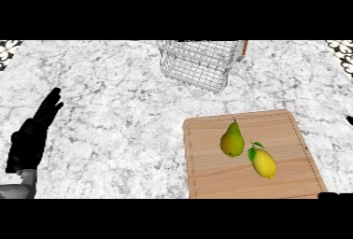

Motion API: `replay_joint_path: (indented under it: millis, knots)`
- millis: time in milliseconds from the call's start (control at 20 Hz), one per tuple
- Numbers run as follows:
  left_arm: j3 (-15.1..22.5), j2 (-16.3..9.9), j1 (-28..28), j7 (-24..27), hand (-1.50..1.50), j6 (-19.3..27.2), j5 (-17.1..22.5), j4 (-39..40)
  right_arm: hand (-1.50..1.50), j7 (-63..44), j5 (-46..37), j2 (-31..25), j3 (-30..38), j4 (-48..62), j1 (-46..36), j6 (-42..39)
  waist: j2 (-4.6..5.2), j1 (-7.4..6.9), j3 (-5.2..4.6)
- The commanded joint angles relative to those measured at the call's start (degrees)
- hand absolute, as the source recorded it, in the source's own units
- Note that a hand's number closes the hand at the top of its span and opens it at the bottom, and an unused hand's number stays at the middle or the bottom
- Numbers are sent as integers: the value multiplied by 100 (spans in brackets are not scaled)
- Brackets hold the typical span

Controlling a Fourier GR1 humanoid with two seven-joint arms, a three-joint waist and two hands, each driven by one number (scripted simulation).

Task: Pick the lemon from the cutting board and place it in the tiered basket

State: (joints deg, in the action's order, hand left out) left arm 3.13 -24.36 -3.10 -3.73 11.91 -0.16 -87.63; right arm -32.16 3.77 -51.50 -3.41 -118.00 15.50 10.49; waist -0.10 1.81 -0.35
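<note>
White-and-grey marbled stone makes up the counter (103, 116), which fills nearly the whole head view. At its far corners, patches of dark patterned tile (10, 48) show at the upper left and upper right edges.

A wooden cutting board (289, 135) lies on the counter in the lower right part of the view, its near edge running out of sight at the bottom. A shallow groove runs around it just inside the rim. Two fruits lie on it. The lemon (264, 163) is yellow, with a small green leaf at its upper end, and lies tilted toward the board's lower right. Just beside it, up and to the left, is a greenish-yellow pear (232, 139) with its stem pointing away from the robot. The two fruits look very close together, but whether they touch cannot be told.

The tiered basket (200, 65), made of white wire mesh, stands at the far side of the counter, above the board and slightly left of it, well apart from the lemon. An orange-brown part shows at its upper right corner.

The left hand (33, 135) shows at the left edge, dark and flat, its fingers straight and pointing away from the robot, holding nothing and resting well apart from the board. Of the right hand, only small dark bits appear at the right edge (349, 120) and the lower right corner; how its fingers are set cannot be told.
</note>
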Motion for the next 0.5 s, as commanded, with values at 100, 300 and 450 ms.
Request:
replay_joint_path:
  millis: [100, 300, 450]
  knots:
    - [39, 156, -319, 164, 0, -105, -78, 407, -150, -2488, 179, -590, -129, -824, -1120, -399, 36, -259, 16]
    - [265, 335, -266, -101, 0, -32, -260, 74, -150, -3485, 0, -299, -774, -410, -1972, -444, 39, -352, 25]
    - [39, 194, -721, -94, 0, -284, -172, 507, -150, -3746, 27, 34, -1110, -95, -2375, -624, 40, -300, 26]
